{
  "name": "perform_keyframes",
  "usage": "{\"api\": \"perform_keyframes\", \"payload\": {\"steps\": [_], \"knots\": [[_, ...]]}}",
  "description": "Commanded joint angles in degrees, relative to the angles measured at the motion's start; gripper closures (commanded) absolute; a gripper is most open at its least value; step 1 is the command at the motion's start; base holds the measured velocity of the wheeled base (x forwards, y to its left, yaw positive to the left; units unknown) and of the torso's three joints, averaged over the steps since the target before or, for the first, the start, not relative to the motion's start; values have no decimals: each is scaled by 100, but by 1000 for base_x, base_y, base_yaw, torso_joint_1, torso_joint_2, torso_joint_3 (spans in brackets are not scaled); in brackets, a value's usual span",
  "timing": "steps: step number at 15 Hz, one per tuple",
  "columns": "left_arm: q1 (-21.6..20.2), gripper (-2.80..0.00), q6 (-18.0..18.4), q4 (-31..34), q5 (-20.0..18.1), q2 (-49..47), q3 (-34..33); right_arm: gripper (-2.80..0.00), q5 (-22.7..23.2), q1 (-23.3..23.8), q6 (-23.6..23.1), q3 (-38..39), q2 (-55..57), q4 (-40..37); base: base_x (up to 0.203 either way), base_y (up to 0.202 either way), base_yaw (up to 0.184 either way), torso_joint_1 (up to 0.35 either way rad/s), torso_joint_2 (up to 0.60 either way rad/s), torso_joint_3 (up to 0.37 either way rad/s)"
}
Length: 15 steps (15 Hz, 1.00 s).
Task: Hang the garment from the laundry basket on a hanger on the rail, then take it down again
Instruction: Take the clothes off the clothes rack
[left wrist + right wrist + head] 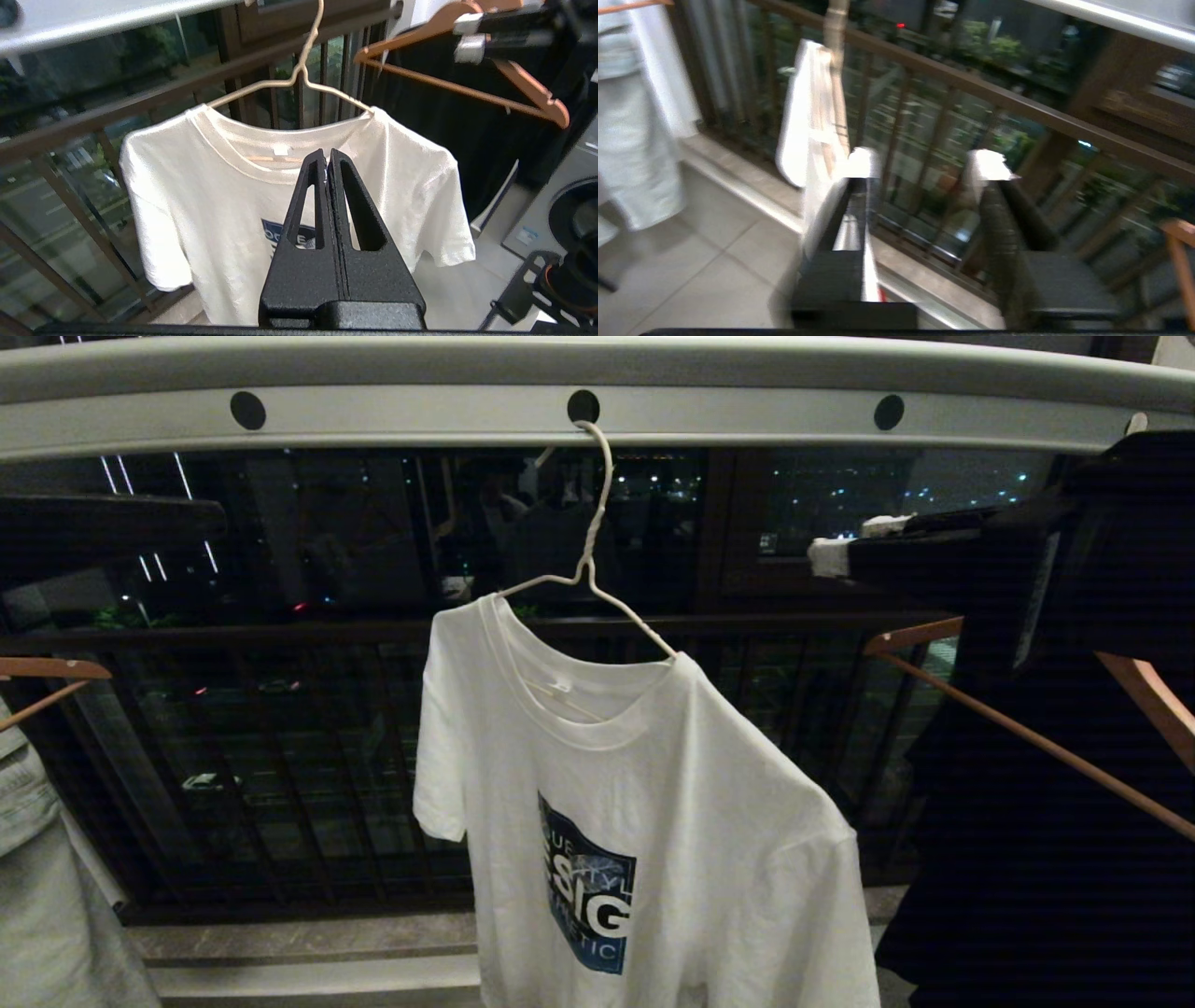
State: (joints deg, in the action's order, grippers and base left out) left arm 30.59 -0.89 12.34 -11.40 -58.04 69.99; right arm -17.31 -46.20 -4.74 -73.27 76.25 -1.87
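Jaws: left gripper pressed together, empty; right gripper apart, holding nothing.
T-shirt: on wire hanger hooked in rail, hem cut off.
Room: night balcony railing, tiled floor.

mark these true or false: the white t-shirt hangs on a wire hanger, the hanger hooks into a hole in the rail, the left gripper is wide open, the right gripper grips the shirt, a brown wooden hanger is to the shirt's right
1. The white T-shirt hangs on the wire hanger. True.
2. The hanger's hook sits in a round hole of the rail. True.
3. The left gripper is wide open. False: its fingers are pressed together, holding nothing.
4. The right gripper grips the shirt. False: its white-tipped fingers stand apart with only air between them, beside the shirt.
5. A brown wooden hanger carrying a black garment hangs to the shirt's right. True.
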Motion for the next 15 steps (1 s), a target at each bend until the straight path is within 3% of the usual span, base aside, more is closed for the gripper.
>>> {"api": "perform_keyframes", "payload": {"steps": [1, 4, 7, 8, 13, 15], "knots": [[-7, 0, -27, 7, 5, 131, -356, 0, -14, 215, -8, 312, -480, -10, 0, 0, 0, 0, 0, 0], [-8, 0, -39, 4, 27, 710, -1334, 0, -34, 512, -16, 710, -1454, -348, 0, 0, 0, 0, 0, 0], [-30, 0, -38, 3, 65, 1725, -1966, 0, -34, 1293, -31, 1221, -2612, -641, 0, 0, 0, 0, 0, 0], [-215, 0, -34, 4, 74, 2107, -2142, 0, -30, 1624, -33, 1405, -3013, -679, 0, 0, 0, 0, 0, 0], [-1933, 0, -152, 6, 98, 3566, -2811, 0, -51, 3275, -35, 1882, -4580, -1329, 0, 0, 0, 0, 0, 0], [-2299, 0, -286, 22, 41, 3908, -2922, 0, -63, 3905, -41, 1862, -4873, -1588, 0, 0, 0, 0, 0, 0]]}}
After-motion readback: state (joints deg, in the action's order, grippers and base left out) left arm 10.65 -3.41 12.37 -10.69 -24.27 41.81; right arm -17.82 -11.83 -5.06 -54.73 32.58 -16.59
